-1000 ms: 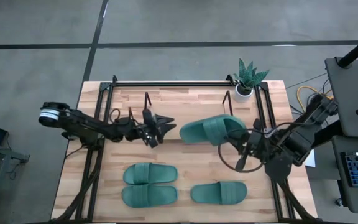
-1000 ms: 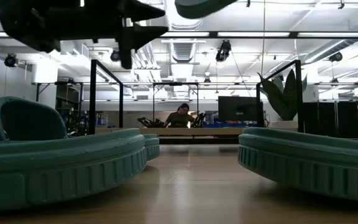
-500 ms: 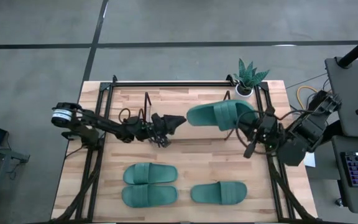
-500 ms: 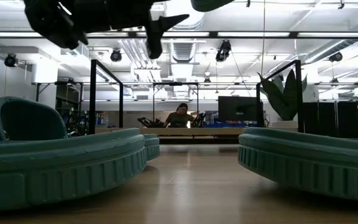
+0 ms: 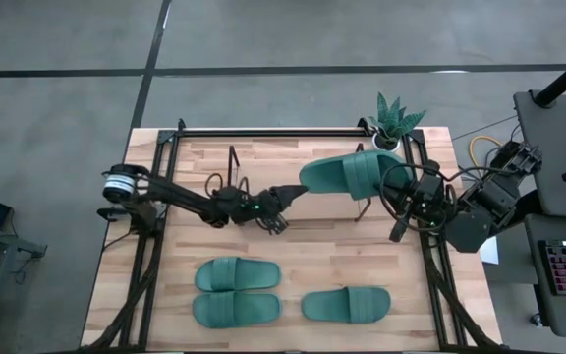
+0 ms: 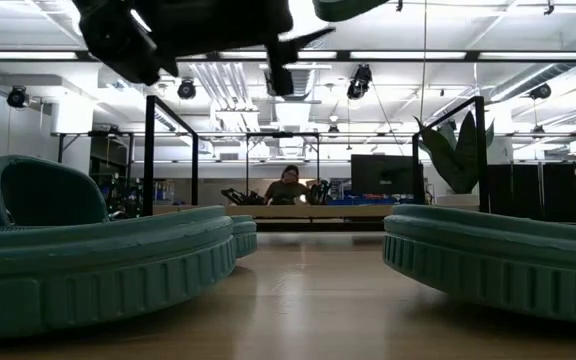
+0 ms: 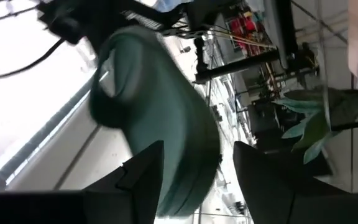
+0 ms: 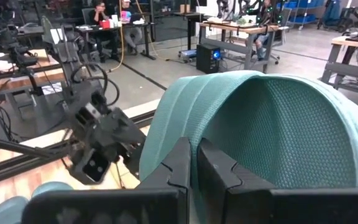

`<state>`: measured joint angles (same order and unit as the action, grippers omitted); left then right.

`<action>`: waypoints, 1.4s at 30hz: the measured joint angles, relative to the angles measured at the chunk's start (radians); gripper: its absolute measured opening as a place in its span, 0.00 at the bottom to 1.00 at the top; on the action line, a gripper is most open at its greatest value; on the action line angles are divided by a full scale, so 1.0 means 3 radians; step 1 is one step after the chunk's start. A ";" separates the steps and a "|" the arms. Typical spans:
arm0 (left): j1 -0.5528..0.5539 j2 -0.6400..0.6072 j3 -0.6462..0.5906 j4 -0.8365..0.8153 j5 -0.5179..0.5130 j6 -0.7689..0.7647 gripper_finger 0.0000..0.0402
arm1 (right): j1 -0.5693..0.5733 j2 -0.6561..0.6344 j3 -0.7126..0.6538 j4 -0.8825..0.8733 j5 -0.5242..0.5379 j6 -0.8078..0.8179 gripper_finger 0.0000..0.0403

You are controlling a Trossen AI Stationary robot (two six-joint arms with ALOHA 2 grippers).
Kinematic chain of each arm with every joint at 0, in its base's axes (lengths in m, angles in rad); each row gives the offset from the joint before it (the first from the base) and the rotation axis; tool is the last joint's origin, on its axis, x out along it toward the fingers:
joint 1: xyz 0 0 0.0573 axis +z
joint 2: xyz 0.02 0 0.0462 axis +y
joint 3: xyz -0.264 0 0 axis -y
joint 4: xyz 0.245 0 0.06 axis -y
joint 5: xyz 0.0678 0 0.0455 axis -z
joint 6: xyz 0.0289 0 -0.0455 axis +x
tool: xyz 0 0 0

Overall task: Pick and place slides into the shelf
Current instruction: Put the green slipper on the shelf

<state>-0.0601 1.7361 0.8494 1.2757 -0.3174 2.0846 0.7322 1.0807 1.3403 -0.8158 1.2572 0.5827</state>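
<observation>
- High view: The right gripper (image 5: 393, 189) holds one teal slide (image 5: 352, 175) up in the air over the back part of the wooden desk (image 5: 293, 261). Its jaws are clamped on the slide's strap. The left gripper (image 5: 291, 193) reaches in from the other side, right next to the slide's end, with its jaws apart. Three more slides lie flat on the desk near the front: two close together (image 5: 237, 273) (image 5: 236, 310) and one alone (image 5: 346, 304). The thin black shelf (image 5: 232, 162) stands at the back of the desk. A small plant (image 5: 393, 123) sits in the back corner.
- Low view: Big green slides fill both sides (image 6: 88, 265) (image 6: 498, 255). The dark left arm (image 6: 168, 35) hangs above. A person sits far off in the room.
- Left wrist view: The held slide (image 7: 160, 124) shows just past the two dark fingers (image 7: 143, 171), which stand apart.
- Right wrist view: The jaws are squeezed on the slide's strap (image 8: 229, 118). The left gripper (image 8: 101, 146) is close by.
</observation>
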 joint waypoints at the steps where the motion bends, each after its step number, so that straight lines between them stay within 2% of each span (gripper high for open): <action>1: 0.0000 0.0058 0.0051 0.0002 -0.0037 0.0075 0.44 | 0.0000 0.0001 0.0000 0.0000 -0.0009 0.0000 0.02; 10: 0.0004 0.0412 0.0413 0.0441 -0.0534 0.0168 0.44 | 0.0000 0.0001 -0.0024 0.0001 -0.0113 0.0041 0.02; 18: 0.0005 0.0416 0.0425 0.0460 -0.0518 0.0153 0.44 | 0.0000 0.0001 -0.0029 0.0001 -0.0213 0.0045 0.02; 25: 0.0005 0.0414 0.0425 0.0419 -0.0519 0.0157 0.43 | 0.0000 0.0000 -0.0031 0.0000 -0.0435 0.0126 0.02; 29: 0.0005 0.0414 0.0425 0.0405 -0.0509 0.0154 0.36 | 0.0000 -0.0001 -0.0031 -0.0001 -0.0437 0.0139 0.02; 36: 0.0004 0.0414 0.0449 0.0400 -0.0577 0.0053 0.13 | -0.0002 0.0000 -0.0031 -0.0014 -0.0463 0.0137 0.02; 42: -0.0006 0.0414 0.0484 0.0376 -0.0742 -0.0265 0.11 | -0.0003 0.0000 -0.0034 -0.0018 -0.0486 0.0123 0.05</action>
<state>-0.0620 1.8603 0.9947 1.3885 -0.5400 2.0050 0.7315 1.0805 1.3300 -0.8211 1.1114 0.6198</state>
